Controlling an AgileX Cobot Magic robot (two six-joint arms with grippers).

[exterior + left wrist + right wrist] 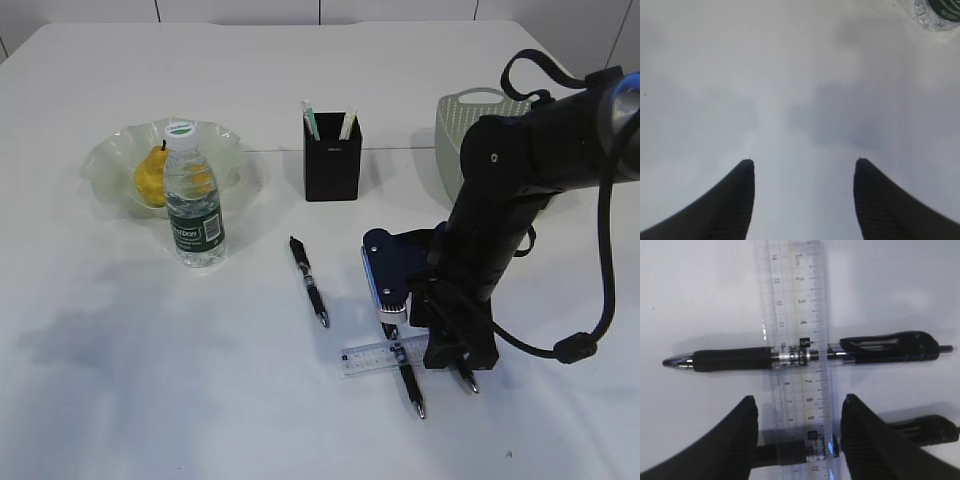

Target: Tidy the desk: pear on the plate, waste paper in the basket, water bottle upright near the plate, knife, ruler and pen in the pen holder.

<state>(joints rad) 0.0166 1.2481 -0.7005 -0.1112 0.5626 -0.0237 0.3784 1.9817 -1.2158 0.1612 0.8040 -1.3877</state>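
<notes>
Ruler (794,340) beneath right tool (799,432), arm bent steeply down, fingers spread astride; left tool (804,192) released above table.

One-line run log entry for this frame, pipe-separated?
right gripper: open over ruler and two pens | left gripper: open, empty | pear: on plate | bottle: upright

A white table (90,400) spreads under soft light, backed by a pale panelled wall (240,10).
</notes>
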